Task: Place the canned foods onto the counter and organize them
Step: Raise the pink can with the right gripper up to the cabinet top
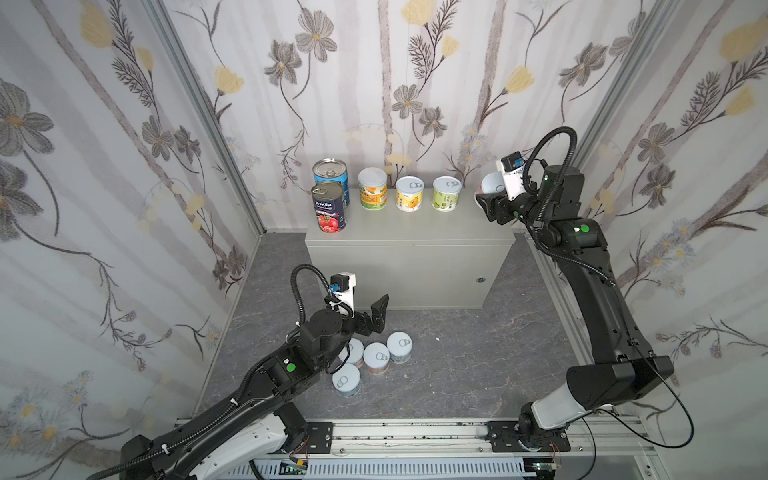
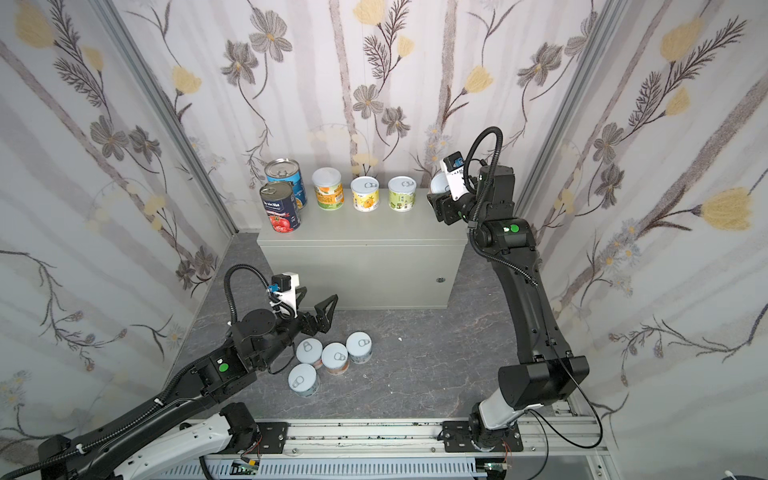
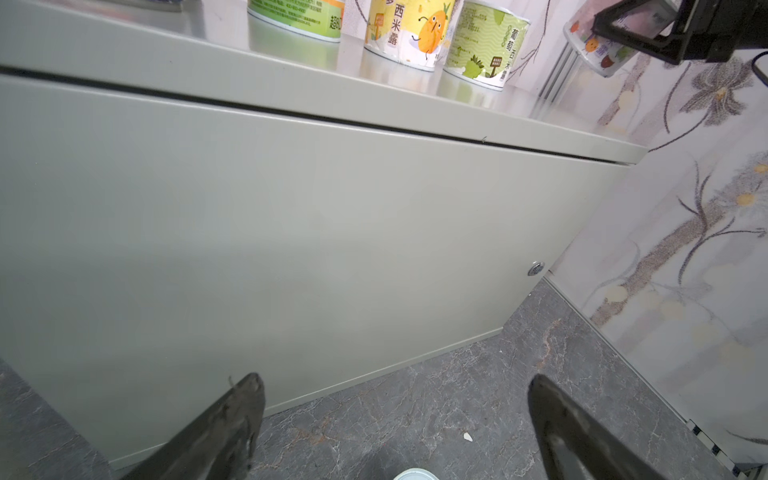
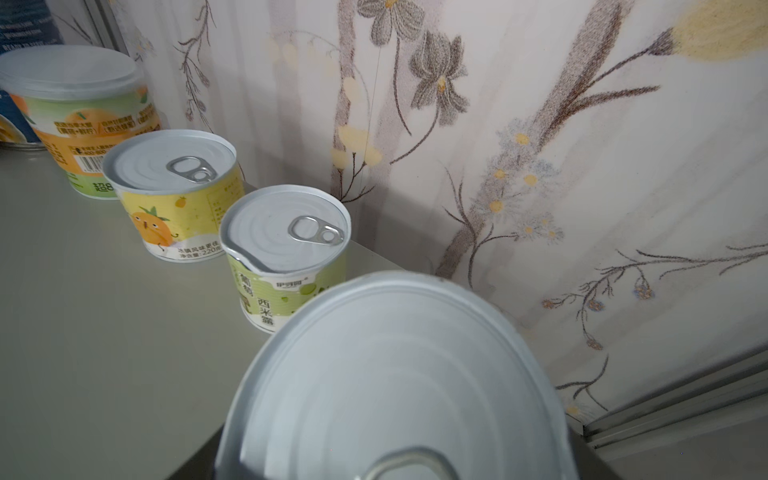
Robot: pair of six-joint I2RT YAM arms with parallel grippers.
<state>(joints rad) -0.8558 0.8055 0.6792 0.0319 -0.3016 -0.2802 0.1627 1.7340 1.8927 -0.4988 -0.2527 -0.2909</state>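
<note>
The right tool [image 1: 486,195] grips a short pale-lidded tin can [image 4: 395,374] over the grey metal table's [image 1: 409,232] three-o'clock end; the left tool [image 3: 395,386] gapes wide.

Both top views look down from high above the front rail [image 1: 395,434] toward the back wall [image 1: 374,83], far enough off to take in the whole surface [image 1: 409,237] and the floor [image 1: 457,353] around it. The left wrist view sits a little higher than the surface's top, facing the surface's front and its lock [image 3: 536,268] close up. The right wrist view looks along the surface's top from right behind the held can [image 4: 399,374]. All four views share the row of short cans [image 1: 409,193].
</note>
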